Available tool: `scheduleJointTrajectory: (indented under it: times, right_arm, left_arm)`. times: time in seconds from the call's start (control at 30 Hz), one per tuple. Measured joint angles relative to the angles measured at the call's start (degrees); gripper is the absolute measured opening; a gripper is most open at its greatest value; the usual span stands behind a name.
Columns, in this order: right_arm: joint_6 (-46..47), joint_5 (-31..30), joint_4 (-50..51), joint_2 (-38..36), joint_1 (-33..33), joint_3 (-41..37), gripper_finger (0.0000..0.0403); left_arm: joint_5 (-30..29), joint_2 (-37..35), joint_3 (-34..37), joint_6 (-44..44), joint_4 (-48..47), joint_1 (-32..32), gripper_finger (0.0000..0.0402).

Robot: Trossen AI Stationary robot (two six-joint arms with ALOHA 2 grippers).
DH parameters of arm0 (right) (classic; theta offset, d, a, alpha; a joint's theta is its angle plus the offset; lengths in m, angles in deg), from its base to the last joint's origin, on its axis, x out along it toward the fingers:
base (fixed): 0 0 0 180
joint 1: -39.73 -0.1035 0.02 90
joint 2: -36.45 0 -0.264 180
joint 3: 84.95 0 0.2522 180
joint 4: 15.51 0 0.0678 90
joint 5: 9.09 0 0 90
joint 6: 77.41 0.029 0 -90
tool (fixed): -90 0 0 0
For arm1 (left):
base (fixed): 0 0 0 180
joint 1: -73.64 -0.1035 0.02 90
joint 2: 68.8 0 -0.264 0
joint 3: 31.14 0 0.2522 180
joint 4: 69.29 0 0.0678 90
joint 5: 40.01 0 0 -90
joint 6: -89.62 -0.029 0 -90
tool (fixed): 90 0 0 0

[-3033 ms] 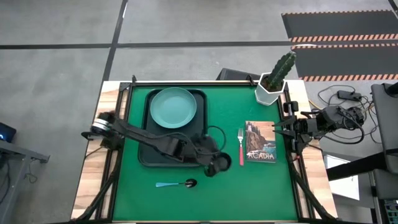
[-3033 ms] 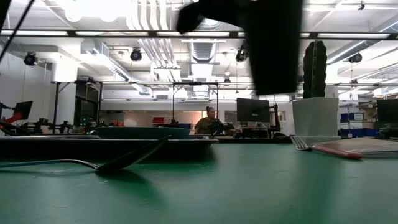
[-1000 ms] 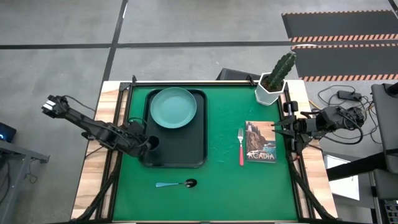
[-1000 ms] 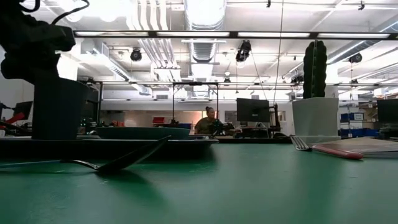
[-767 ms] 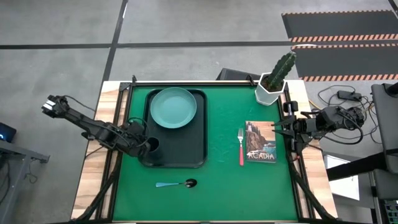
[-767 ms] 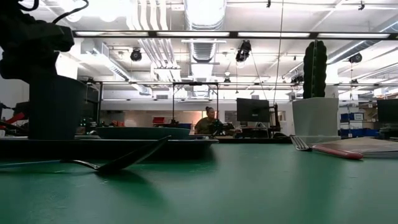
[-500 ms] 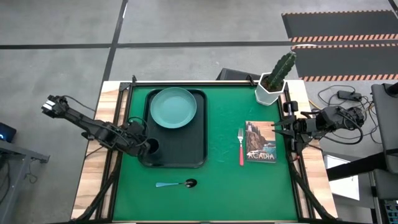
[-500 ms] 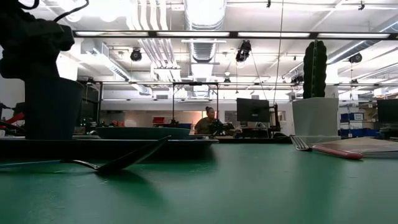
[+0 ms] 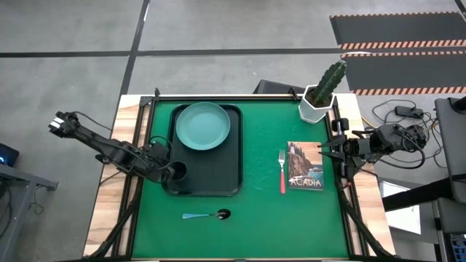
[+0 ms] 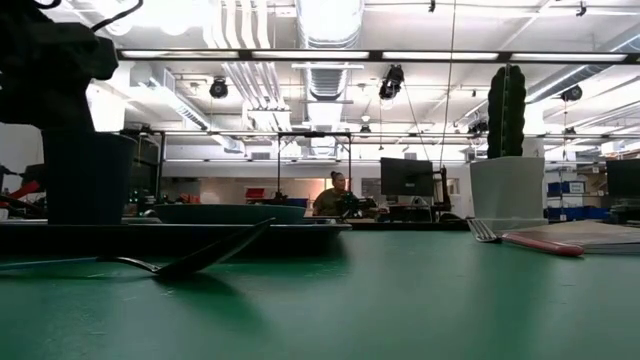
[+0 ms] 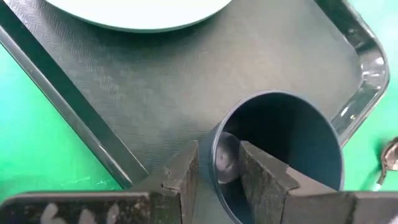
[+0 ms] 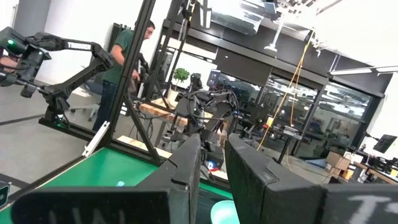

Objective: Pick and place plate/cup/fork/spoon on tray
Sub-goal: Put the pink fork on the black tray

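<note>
The black tray [image 9: 218,171] lies on the green mat with the teal plate [image 9: 203,125] resting flat on its far half. My left gripper [image 9: 169,172] is slightly open around the dark cup's wall over the tray's near left corner. In the low view the cup [image 10: 85,175] is upright under the gripper. The red-handled fork [image 9: 282,172] lies on the mat beside a book. The blue-handled spoon [image 9: 207,215] lies on the mat in front of the tray. My right gripper [image 9: 325,153] waits, open and empty, at the table's right edge. My left gripper stands open around the cup's wall at its rim [image 11: 216,149], one finger [image 11: 260,177] inside the cup and the other [image 11: 185,174] outside. The fingers come slanting down from the table's left. The cup stays upright with its base on the tray floor [image 11: 155,81].
A book [image 9: 304,165] lies right of the fork. A cactus in a white pot [image 9: 318,102] stands at the far right corner. The mat between tray and fork is bare. A person shows in the room beyond the table [image 10: 335,195].
My left gripper has carried the cup from the mat by the tray's near right corner toward the table's left, to the tray's near left corner. In the last second it has stayed nearly still there, now open around the cup's wall.
</note>
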Motion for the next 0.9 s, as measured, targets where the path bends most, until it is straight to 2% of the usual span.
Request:
scheduleJointTrajectory:
  times: [0.27, 0.53, 0.67, 0.77, 0.9]
  right_arm:
    - [1.65, 0.00, 0.18, 0.00, 0.00, 0.00, 0.0063]
    - [6.06, 0.11, -0.23, 1.69, 0.00, 0.04, 0.0063]
    - [9.87, 0.15, -0.32, 6.16, 0.00, 1.73, 0.0063]
    - [13.18, 0.21, -0.31, 11.56, 0.00, 3.13, 0.0063]
    - [20.87, 0.11, -0.19, 18.28, 0.00, 3.87, 0.0063]
  left_arm:
    - [-0.78, -1.72, -2.32, -0.38, -2.00, 0.00, 0.0096]
    - [-6.01, -2.56, -5.54, -3.60, -1.94, -0.10, 0.0096]
    - [-10.58, -2.50, -8.28, -7.85, -1.07, -0.13, 0.0096]
    - [-16.89, -2.09, -8.93, -14.57, 5.27, -0.13, 0.0096]
    - [-21.41, -0.46, -7.64, -30.37, 20.47, -0.15, 0.0096]
